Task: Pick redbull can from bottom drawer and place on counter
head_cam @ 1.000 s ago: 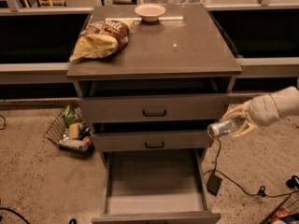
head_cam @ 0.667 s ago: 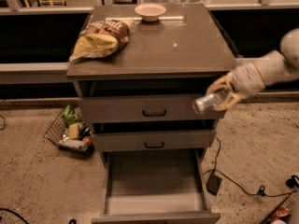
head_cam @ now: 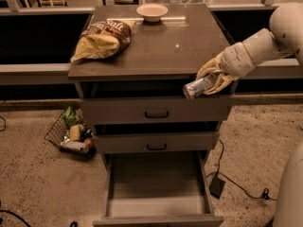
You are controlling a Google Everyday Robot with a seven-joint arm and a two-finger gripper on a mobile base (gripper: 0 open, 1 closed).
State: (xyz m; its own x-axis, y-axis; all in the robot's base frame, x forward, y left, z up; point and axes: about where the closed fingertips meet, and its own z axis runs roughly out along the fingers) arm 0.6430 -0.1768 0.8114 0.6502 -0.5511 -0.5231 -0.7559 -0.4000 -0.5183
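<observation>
The gripper comes in from the right on a white arm and is shut on the redbull can, a slim silver can held tilted on its side. The can hangs at the front right corner of the counter, at about the height of its edge and in front of the top drawer's right end. The bottom drawer is pulled out below, its plain grey inside bare.
A yellow-brown chip bag lies on the counter's left part and a small white bowl sits at its back middle. A wire basket with items rests on the floor at left. A black cable and plug lie on the floor at right.
The gripper has lifted the can upward and a little leftward, from beside the middle drawer up to the counter's front right corner.
</observation>
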